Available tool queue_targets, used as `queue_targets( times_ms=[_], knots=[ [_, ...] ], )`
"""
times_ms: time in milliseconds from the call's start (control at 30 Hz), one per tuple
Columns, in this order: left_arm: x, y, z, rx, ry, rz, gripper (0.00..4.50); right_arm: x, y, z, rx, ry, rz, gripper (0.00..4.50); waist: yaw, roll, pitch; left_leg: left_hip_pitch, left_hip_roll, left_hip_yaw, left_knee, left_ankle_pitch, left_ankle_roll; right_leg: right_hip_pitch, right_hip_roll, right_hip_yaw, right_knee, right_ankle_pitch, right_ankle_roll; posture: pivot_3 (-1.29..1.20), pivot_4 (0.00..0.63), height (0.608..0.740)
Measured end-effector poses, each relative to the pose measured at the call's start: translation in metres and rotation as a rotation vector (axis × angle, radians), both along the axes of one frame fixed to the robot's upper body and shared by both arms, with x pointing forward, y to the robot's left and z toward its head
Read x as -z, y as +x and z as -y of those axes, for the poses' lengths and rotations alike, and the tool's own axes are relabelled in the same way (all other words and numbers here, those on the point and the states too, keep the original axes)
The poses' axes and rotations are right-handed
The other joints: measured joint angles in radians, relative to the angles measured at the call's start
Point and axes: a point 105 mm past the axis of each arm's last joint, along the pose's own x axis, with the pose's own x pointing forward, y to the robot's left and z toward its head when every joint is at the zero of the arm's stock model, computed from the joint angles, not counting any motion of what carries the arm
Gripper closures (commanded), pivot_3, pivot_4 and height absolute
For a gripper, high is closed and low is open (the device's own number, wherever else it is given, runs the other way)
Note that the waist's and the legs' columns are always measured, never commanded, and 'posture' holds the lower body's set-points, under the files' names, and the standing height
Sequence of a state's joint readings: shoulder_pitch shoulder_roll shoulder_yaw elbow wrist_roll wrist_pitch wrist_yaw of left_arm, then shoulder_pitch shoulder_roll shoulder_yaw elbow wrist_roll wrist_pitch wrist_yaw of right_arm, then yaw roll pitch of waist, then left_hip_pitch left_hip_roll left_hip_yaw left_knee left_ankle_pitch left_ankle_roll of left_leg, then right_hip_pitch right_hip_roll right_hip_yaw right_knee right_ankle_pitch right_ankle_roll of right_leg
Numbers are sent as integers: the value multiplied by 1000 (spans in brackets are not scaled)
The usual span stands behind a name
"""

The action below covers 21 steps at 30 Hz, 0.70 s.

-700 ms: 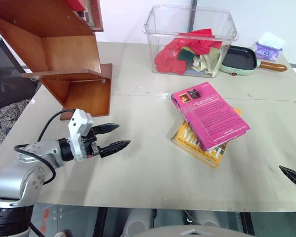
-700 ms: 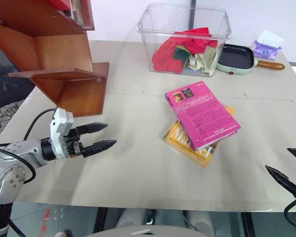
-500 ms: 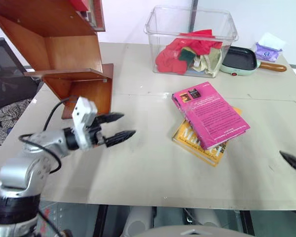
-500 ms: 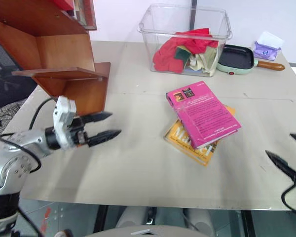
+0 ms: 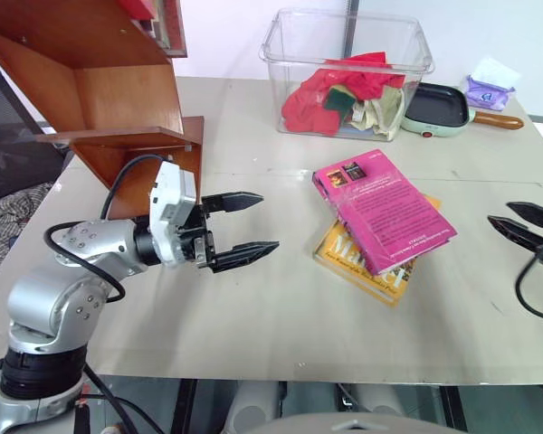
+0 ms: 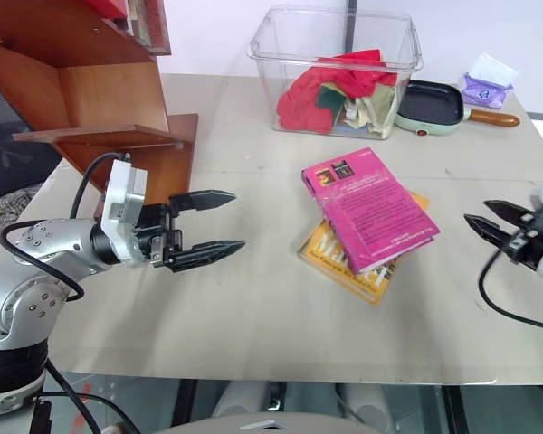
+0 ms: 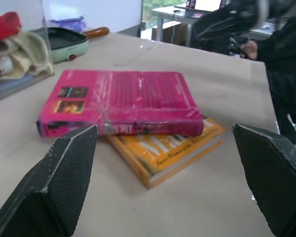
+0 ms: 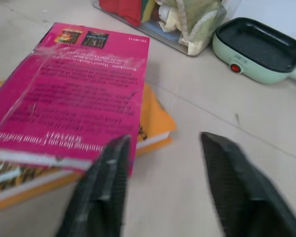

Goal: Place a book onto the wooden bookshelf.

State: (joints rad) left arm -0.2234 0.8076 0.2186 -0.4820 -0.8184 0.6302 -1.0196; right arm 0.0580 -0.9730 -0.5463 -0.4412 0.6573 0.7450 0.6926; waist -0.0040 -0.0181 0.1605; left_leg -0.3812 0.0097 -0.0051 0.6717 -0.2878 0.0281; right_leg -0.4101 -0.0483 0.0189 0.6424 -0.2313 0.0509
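1. Book: bright pink cover, small white text, two small dark pictures at one edge.
2. Lower book: yellow-orange, pale lettering.
3. Bookshelf: reddish-brown polished wood.
4. Bin: clear plastic; cloths red, green, cream.
5. Pan: mint green, black inside, brown handle.
6. Table: beige.

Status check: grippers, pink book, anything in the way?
Left gripper open, empty, facing the pink book. Right gripper closing, empty, beside it. Book lies on the yellow book, untouched. Nothing between them.
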Motion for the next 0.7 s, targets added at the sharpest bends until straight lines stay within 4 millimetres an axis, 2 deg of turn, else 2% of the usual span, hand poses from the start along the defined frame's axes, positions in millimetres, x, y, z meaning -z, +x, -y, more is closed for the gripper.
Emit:
queue_targets(
  times_ms=[67,100,200,333,467,567,700],
  knots=[
    [0,-2,0,15,6,-2,0,-7,10,-4,-4,-10,-18,4399,-4,0,0,0,0,0,0,0,0,0,0,0,0,0,0,0,150,740],
    [0,-3,-1,23,11,-4,0,-10,20,-6,-4,-16,-37,4462,-6,0,1,0,0,0,0,0,0,0,0,0,0,0,0,0,150,740],
    [2,-5,-3,26,16,-10,0,-8,33,-11,-8,-20,-80,4462,-7,0,1,-1,0,0,0,0,0,-1,0,-1,0,0,0,0,150,740],
    [11,-8,-6,21,35,-21,0,1,69,-17,18,-118,-135,4462,-11,1,1,-2,0,1,0,0,0,-2,0,0,-1,0,0,0,150,740],
    [16,-9,-8,7,43,-29,0,22,93,-25,1,-186,-191,4462,-8,1,2,-2,0,0,0,0,0,-2,0,-1,-1,0,0,0,150,740],
    [20,-10,-10,0,45,-44,0,34,105,-33,-35,-213,-220,4462,-7,2,2,-4,1,-1,0,0,0,-4,-1,-1,-1,0,0,0,150,740],
    [23,-11,-13,-25,44,-52,0,38,117,-40,-87,-235,-223,4462,-9,2,2,-4,1,-1,-1,0,0,-4,-1,-1,-1,1,1,0,150,740]
  ],
)
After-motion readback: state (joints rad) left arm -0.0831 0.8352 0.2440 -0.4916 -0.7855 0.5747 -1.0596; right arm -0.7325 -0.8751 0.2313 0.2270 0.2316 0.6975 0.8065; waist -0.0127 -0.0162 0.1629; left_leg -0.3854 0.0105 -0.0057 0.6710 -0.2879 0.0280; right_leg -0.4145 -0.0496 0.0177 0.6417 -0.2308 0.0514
